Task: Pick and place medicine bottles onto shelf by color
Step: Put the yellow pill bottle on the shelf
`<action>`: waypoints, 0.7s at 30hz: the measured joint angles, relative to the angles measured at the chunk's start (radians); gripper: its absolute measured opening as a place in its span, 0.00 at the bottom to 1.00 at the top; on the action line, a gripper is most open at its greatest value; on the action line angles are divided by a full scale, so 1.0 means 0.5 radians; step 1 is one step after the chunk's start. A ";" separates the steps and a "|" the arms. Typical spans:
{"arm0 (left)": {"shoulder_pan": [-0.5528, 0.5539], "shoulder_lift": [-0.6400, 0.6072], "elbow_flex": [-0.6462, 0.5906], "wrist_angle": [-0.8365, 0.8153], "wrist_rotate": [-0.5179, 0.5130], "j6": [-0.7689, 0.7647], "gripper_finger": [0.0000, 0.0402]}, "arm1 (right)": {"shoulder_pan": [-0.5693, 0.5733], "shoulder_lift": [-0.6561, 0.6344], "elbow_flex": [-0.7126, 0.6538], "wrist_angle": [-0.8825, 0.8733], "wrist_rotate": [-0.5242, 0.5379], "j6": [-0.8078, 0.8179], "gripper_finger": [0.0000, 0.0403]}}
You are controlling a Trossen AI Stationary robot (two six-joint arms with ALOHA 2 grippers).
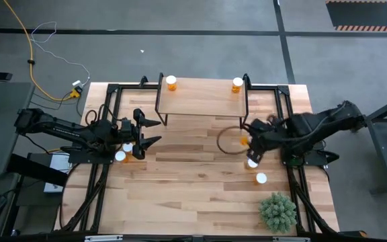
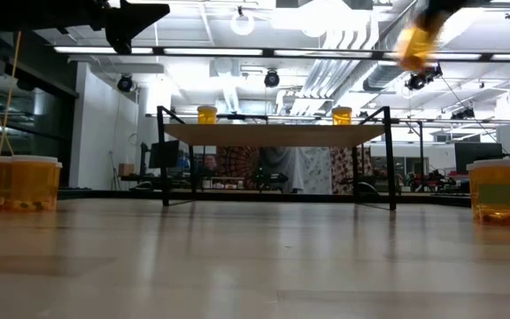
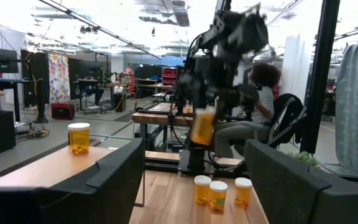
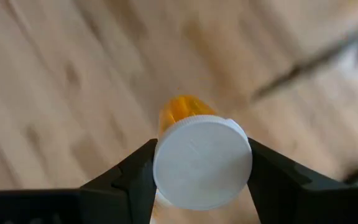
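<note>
The light-wood shelf (image 1: 203, 101) stands at the table's far side, with one orange white-capped bottle at each far corner (image 1: 171, 82) (image 1: 237, 84). My right gripper (image 1: 248, 142) hangs just near of the shelf's right end, shut on a bottle (image 3: 202, 125), high above the tabletop in the low view (image 2: 414, 40). Three more bottles (image 1: 252, 163) (image 1: 261, 178) stand near it on the table. My left gripper (image 1: 157, 132) is open and level at the shelf's left front. Three bottles (image 1: 127, 152) stand on the table under its wrist. My right gripper holds the bottle by its white cap (image 4: 202, 163), pinched between the two fingers, one on each side of the cap's rim. The fingers come from above, pointing down. The orange body (image 4: 182, 109) hangs below them, slightly tilted and lifted clear of the table.
A green spiky plant (image 1: 277, 212) sits at the table's near right corner. A thin dark cable loop on my right gripper hangs above the tabletop. Bare wood spreads over the middle and near side of the table (image 1: 193, 188). A person sits beyond the table (image 3: 263, 93).
</note>
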 joint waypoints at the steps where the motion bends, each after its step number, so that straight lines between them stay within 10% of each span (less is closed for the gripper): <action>1: 0.000 0.001 0.000 0.000 0.001 0.000 0.66 | -0.052 0.045 0.079 0.018 0.055 -0.115 0.49; 9: 0.001 0.001 0.000 0.000 0.001 -0.004 0.66 | -0.682 0.535 0.667 -0.057 0.176 -0.962 0.49; 21: 0.000 0.001 0.000 0.000 0.001 -0.007 0.66 | -1.397 0.931 0.830 -0.218 -0.033 -1.280 0.49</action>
